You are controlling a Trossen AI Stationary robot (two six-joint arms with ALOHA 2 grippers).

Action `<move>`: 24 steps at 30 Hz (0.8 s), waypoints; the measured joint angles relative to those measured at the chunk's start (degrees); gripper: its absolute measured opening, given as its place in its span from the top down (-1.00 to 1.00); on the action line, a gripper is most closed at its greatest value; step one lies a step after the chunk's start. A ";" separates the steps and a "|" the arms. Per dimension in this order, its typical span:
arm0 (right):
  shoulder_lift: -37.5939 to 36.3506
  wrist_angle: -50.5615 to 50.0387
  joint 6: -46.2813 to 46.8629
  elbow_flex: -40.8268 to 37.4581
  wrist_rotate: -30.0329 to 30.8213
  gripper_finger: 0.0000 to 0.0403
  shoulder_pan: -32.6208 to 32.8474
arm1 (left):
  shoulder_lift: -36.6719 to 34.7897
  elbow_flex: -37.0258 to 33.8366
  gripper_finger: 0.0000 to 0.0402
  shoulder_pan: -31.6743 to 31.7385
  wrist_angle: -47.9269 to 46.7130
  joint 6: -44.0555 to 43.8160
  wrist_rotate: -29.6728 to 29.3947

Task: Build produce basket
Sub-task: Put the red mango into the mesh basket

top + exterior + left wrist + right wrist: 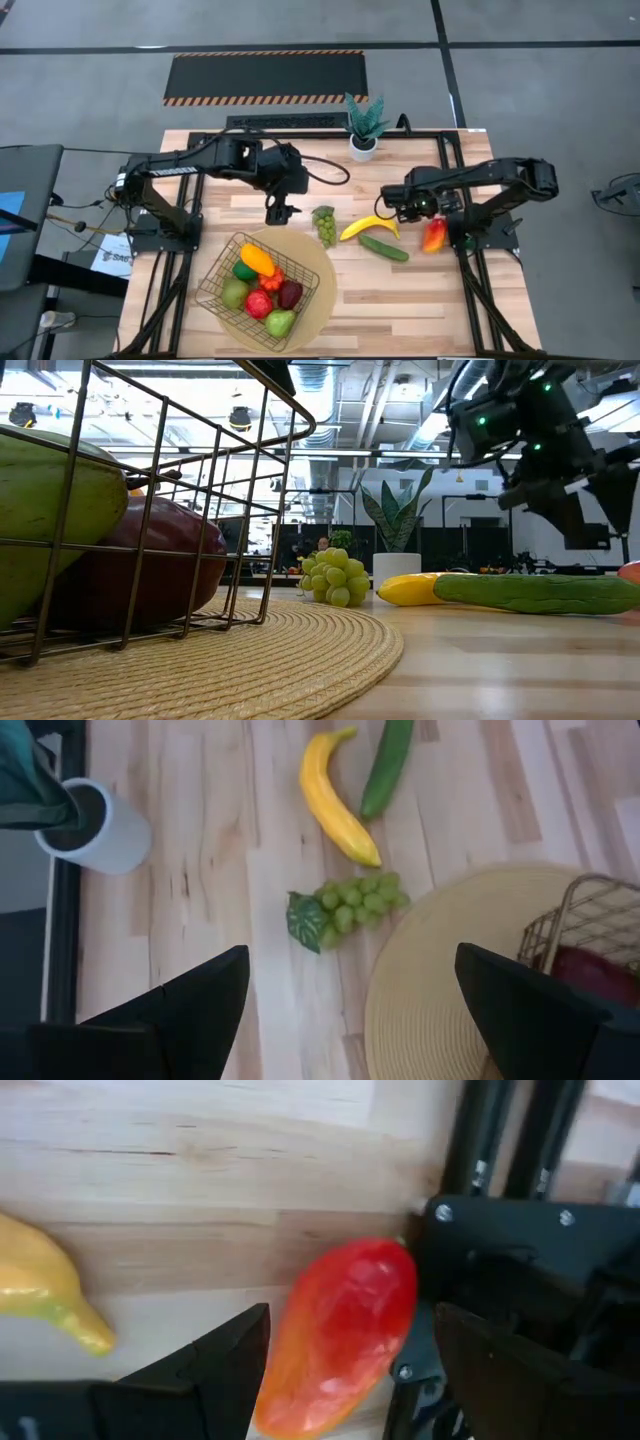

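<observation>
Item, mango point(345, 1335): red-orange, lying against my right arm's base frame beside the banana point(368, 227), my right gripper point(350, 1370) hanging empty, jaws spread to straddle it, for transfer to the half-filled basket point(215, 285); left gripper point(278, 212) open by the grapes point(325, 225).

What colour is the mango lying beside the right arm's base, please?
The mango is red, shading to orange toward one end; the right wrist view shows it best.
</observation>
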 joint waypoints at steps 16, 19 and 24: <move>3.32 -0.49 27.73 0.52 -3.34 -0.50 14.70 | -0.63 0.00 -0.69 4.69 -0.59 4.45 9.00; 4.27 -0.82 30.66 0.52 -3.32 -0.50 15.81 | -0.63 0.00 -0.69 4.71 -0.27 4.61 9.41; 4.81 2.49 33.33 -1.39 -4.22 -0.50 16.44 | -0.61 0.00 -0.69 4.71 -0.16 4.59 9.61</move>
